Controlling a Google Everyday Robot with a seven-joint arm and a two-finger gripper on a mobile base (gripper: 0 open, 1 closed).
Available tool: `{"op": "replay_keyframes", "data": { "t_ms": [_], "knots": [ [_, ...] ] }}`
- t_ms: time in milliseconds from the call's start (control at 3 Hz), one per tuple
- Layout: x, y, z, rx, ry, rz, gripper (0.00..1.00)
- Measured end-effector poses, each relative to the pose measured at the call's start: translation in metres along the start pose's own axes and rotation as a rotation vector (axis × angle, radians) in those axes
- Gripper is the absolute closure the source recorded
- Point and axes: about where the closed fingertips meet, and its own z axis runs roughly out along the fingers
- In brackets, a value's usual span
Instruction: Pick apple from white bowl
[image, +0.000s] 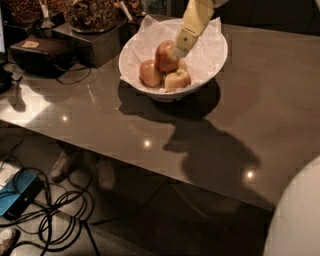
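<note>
The white bowl (212, 67), lined with crinkled white paper, stands at the back middle of the dark table. Three apples lie in it. The apple (165, 56), the tallest and mostly red, stands at the back. A rounder orange-red apple (149, 73) lies to its left and a smaller yellow-green apple (177, 79) in front of it. My gripper (181, 50), cream coloured, reaches down from the top into the bowl, its tip right beside the tall apple's right side.
A dark box (37, 54) with a cable sits at the table's left. Containers of brown snacks (92, 15) stand behind the bowl's left. Cables and a blue device (17, 197) lie on the floor. A white rounded body (295, 220) fills the bottom right corner.
</note>
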Motion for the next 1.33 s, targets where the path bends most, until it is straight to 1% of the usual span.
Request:
{"op": "replay_keyframes", "data": {
  "t_ms": [333,667,1000,1333],
  "knots": [
    [-0.012,-0.004,0.003,0.013,-0.045,0.012,0.00],
    [-0.021,-0.016,0.012,-0.001,-0.107,0.083,0.00],
    [-0.030,-0.024,0.026,-0.032,-0.125,0.128,0.13],
    [-0.035,-0.031,0.042,-0.053,-0.123,0.161,0.17]
  ]
}}
